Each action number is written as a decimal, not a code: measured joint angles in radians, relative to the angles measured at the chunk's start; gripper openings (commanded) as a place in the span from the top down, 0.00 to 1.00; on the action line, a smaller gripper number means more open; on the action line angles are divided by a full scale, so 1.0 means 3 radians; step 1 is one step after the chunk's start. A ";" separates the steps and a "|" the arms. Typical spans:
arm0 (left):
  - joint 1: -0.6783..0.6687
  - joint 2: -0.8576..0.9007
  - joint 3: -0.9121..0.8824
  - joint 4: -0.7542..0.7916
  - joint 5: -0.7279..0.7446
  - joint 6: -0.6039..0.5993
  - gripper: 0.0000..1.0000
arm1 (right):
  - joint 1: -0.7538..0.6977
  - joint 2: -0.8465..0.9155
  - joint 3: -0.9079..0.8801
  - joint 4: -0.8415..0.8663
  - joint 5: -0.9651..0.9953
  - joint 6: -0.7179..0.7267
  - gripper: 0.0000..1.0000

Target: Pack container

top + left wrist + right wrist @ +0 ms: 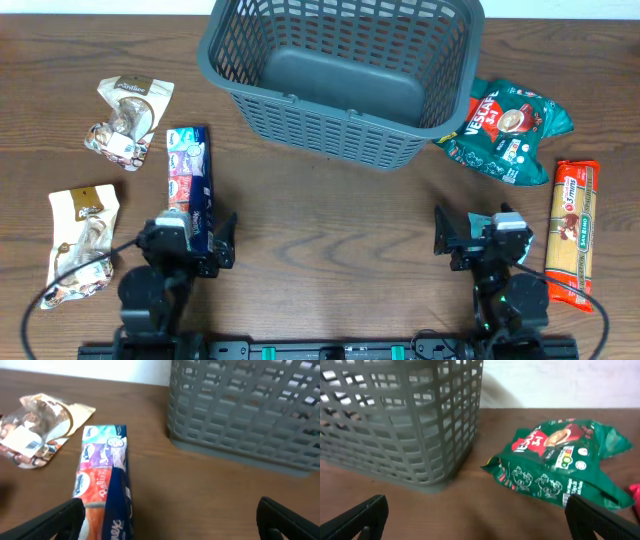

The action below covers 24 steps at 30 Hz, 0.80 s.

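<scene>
The dark grey slotted container (430, 20) stands empty at the back middle of the table; it also shows in the left wrist view (240, 415) and the right wrist view (400, 420). My left gripper (192, 250) is open and empty at the front left, over the near end of a blue tissue pack (188, 178), which also shows in the left wrist view (102, 475). My right gripper (475, 240) is open and empty at the front right. A green coffee bag (505, 128) lies right of the container, also in the right wrist view (555, 465).
Two clear snack pouches lie at the left, one at the back (128, 120) and one nearer the front (82, 240). An orange pasta packet (572, 230) lies at the far right, beside my right arm.
</scene>
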 measured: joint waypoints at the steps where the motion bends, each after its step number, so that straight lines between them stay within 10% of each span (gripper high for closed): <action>1: 0.0000 0.0160 0.0211 -0.0127 -0.0041 -0.0024 0.01 | 0.0000 0.0064 0.0139 -0.0131 0.0001 0.0036 0.01; 22: -0.0001 0.3112 0.3716 -0.2332 -0.0423 0.0285 0.02 | -0.0275 0.3456 0.4377 -0.2921 -0.0483 -0.0003 0.01; 24: -0.0001 0.3235 0.3984 -0.2506 -0.0423 0.0309 0.01 | -0.0275 0.3742 0.4749 -0.2964 -0.0660 -0.0064 0.20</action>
